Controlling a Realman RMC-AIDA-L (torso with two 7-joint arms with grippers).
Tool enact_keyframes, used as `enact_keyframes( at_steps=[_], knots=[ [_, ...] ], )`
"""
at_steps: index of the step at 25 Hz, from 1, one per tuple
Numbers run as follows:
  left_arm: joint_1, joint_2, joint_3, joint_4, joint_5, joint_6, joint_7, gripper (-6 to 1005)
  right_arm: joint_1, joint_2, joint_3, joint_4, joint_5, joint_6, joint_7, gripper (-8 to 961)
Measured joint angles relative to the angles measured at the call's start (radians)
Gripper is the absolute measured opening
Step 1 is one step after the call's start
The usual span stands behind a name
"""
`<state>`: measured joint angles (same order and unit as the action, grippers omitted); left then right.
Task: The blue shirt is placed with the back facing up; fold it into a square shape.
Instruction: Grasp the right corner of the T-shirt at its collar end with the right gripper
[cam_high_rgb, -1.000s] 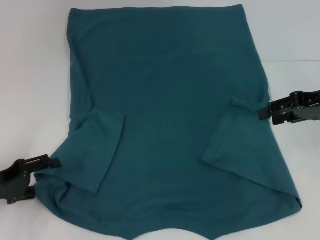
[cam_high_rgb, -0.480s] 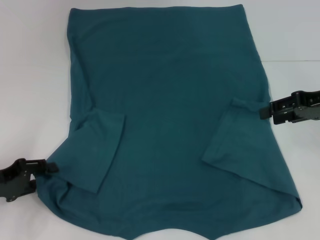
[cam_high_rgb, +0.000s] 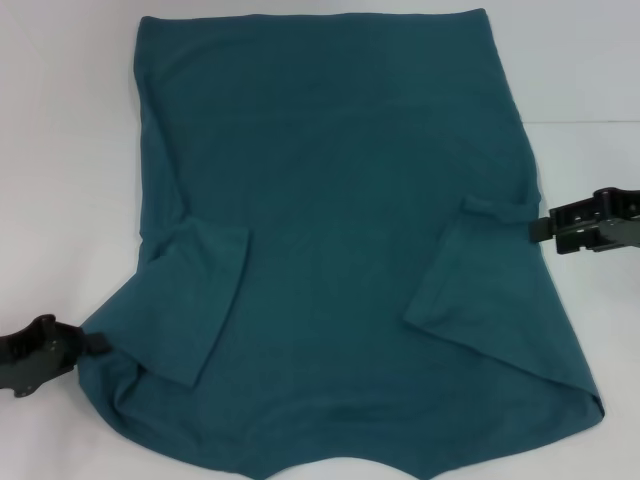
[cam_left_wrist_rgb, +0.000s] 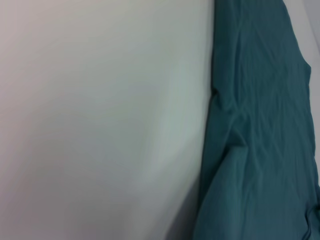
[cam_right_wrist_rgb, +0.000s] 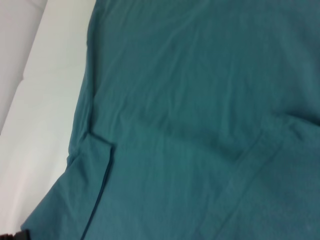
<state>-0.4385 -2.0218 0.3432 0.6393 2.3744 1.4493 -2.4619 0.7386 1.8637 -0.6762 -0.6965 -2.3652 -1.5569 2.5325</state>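
The blue shirt (cam_high_rgb: 340, 250) lies spread flat over the middle of the table (cam_high_rgb: 60, 150), its straight hem at the far side and both sleeves folded inward on top of the body. The left gripper (cam_high_rgb: 95, 343) sits at the shirt's near left edge, just beside the folded left sleeve. The right gripper (cam_high_rgb: 540, 229) sits at the shirt's right edge, farther back, level with the top of the right sleeve.
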Motion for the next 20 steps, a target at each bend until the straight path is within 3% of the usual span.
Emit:
enact_keyframes(
  at_steps=[4, 11, 15, 20],
  knots=[
    [-0.006, 0.0, -0.003, 0.001, -0.007, 0.013, 0.039, 83, -0.017, -0.007, 0.03, 0.002, -0.003, 0.007, 0.0, 596],
    [-0.011, 0.0, -0.003, 0.013, -0.059, 0.059, 0.091, -2, -0.058, -0.042, 0.038, -0.014, -0.008, -0.074, -0.039, 596],
    [-0.015, 0.0, -0.001, 0.016, -0.06, 0.057, 0.092, -1, -0.099, -0.074, 0.038, -0.05, -0.04, -0.162, -0.018, 596],
    [-0.027, 0.001, -0.001, 0.015, -0.056, 0.048, 0.091, -1, -0.13, -0.086, 0.055, -0.097, -0.138, -0.264, -0.018, 596]
  ],
)
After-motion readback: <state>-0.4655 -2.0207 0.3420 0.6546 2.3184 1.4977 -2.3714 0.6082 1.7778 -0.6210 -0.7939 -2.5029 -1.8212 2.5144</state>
